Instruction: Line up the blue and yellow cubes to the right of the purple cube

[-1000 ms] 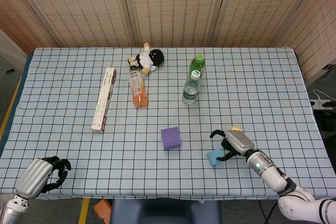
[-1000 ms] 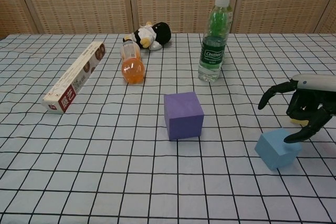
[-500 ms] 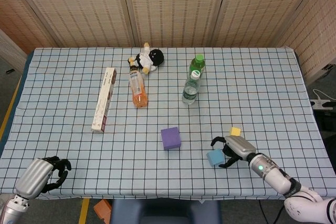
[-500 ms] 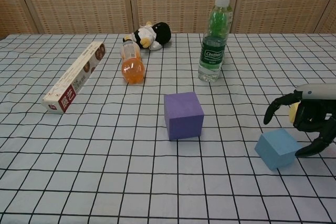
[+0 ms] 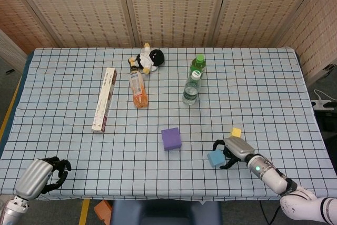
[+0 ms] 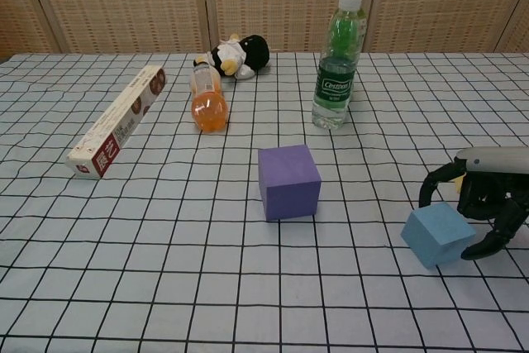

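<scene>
Checked tablecloth [image 5: 263, 88], wicker screen wall [image 5: 174, 9], right hand [image 5: 235, 151] fingers spread beside blue cube [image 5: 215, 158], left hand [image 5: 45, 175] curled empty

Just left of the right hand [image 6: 483, 204] sits the blue cube [image 6: 437, 234], so close that its curved fingers bracket it; the head view shows the yellow cube [image 5: 236, 131] close behind the hand. Further left stands the purple cube [image 6: 288, 181], with bare checkered cloth [image 6: 165, 287] between it and the blue one. Well beyond the hand, a water bottle [image 6: 337, 60], a lying orange bottle [image 6: 207, 101], a plush toy [image 6: 235, 55] and a long box [image 6: 117, 121] occupy the far side.
</scene>
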`<state>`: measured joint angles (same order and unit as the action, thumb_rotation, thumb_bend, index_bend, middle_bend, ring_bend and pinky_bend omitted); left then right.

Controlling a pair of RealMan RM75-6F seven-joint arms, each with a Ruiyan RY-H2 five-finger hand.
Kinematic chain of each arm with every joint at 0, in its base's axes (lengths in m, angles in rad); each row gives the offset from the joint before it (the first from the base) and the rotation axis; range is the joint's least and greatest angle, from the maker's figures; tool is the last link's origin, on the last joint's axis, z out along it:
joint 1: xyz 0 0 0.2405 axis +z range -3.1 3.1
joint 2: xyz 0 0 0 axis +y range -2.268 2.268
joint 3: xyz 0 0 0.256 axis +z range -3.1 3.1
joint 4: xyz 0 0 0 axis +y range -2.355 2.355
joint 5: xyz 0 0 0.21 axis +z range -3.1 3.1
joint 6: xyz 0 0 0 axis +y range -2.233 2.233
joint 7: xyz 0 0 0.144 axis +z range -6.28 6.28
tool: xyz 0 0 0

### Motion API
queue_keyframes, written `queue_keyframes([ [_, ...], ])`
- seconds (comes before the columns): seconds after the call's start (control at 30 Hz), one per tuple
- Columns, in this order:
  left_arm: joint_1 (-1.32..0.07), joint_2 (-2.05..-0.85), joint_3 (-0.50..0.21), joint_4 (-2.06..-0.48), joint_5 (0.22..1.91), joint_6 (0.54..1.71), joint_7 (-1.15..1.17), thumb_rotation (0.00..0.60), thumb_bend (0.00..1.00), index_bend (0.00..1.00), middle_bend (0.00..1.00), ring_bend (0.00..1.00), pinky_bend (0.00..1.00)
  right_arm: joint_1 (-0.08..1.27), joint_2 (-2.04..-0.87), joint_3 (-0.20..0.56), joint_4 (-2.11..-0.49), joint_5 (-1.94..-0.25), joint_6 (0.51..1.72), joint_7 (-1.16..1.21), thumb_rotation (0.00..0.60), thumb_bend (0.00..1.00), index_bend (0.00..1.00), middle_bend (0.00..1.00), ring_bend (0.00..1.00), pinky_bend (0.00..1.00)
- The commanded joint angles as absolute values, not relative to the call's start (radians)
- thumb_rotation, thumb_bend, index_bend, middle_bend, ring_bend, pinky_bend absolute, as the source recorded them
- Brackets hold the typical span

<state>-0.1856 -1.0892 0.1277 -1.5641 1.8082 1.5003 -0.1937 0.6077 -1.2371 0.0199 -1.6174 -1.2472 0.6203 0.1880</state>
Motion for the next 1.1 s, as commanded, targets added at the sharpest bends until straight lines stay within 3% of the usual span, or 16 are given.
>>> queue_keyframes([
  [0.03, -0.185, -1.089, 0.127, -1.563, 1.808, 1.501, -0.195, 0.600, 0.50, 0.53, 0.67, 0.54, 0.68, 0.608, -1.257, 0.018, -1.607, -1.230, 0.637, 0.159, 0.600, 0.00, 0.45, 0.93, 0.81, 1.00],
  [0.23, -0.185, -1.088, 0.127, -1.563, 1.810, 1.504, -0.197, 0.600, 0.50, 0.53, 0.67, 0.54, 0.68, 0.589, -1.296, 0.023, -1.593, -1.210, 0.710, 0.105, 0.600, 0.00, 0.61, 0.95, 0.83, 1.00],
  [0.4, -0.185, -1.088, 0.128, -1.563, 1.810, 1.503, -0.196, 0.600, 0.50, 0.53, 0.67, 0.54, 0.68, 0.571, -1.317, 0.033, -1.593, -1.205, 0.762, 0.091, 0.600, 0.06, 0.68, 0.96, 0.84, 1.00],
  [0.7, -0.185, -1.088, 0.129, -1.566, 1.812, 1.501, -0.192, 0.600, 0.50, 0.53, 0.67, 0.54, 0.68, 0.552, -1.406, 0.078, -1.522, -1.244, 0.863, 0.123, 0.600, 0.06, 0.69, 0.96, 0.84, 1.00],
  [1.1, -0.184, -1.087, 0.130, -1.565, 1.818, 1.508, -0.199, 0.600, 0.50, 0.53, 0.67, 0.54, 0.68, 0.594, -1.530, 0.117, -1.393, -1.269, 0.825, 0.229, 0.600, 0.06, 0.69, 0.96, 0.84, 1.00],
])
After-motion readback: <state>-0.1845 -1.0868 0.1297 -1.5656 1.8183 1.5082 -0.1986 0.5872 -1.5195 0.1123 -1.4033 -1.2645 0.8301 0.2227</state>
